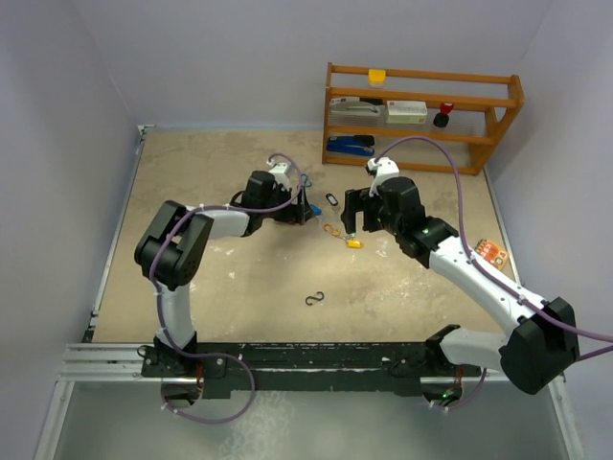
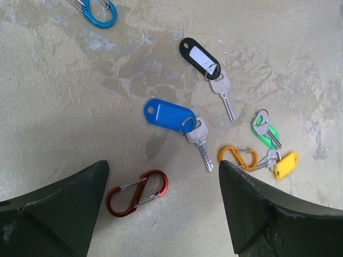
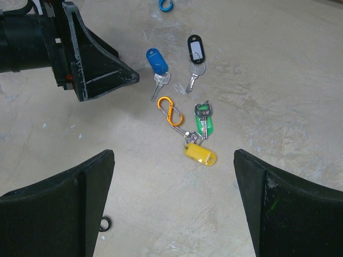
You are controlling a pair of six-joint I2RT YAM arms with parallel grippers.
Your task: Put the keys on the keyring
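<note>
Lying nearest on the tabletop (image 1: 239, 278), well apart from everything else, is a black S-hook (image 1: 315, 300); the right wrist view catches only a sliver of it beside a finger.

Farther in, the keys (image 3: 185, 101) are scattered between the two arms. The yellow key (image 3: 200, 153) is nearest, its metal blade touching an orange S-hook (image 3: 171, 111); whether it is threaded on cannot be told. The green key (image 3: 204, 124) lies just right of that hook. Beyond them sit the blue key (image 2: 170, 114) and, to its right, the black key with a white label (image 2: 199, 58), each on its own small split ring. In the top view these are tiny, and the left arm (image 1: 206, 225) covers only a small part of the blue one.

The left jaws hang over the left side of the cluster, spread wide with nothing between the fingers (image 2: 59, 214). A red S-hook (image 2: 136, 193) lies loose in that gap; the top view hides it.

The right arm (image 1: 469, 273) holds the right jaws above the yellow key, equally wide apart and clear of it, fingers (image 3: 59, 209) cut off by the frame.

Farther still, a blue S-hook (image 2: 98, 12) is cropped by the frame edge. A wooden shelf (image 1: 421, 105) stands at the far right; its contents are hard to make out.
</note>
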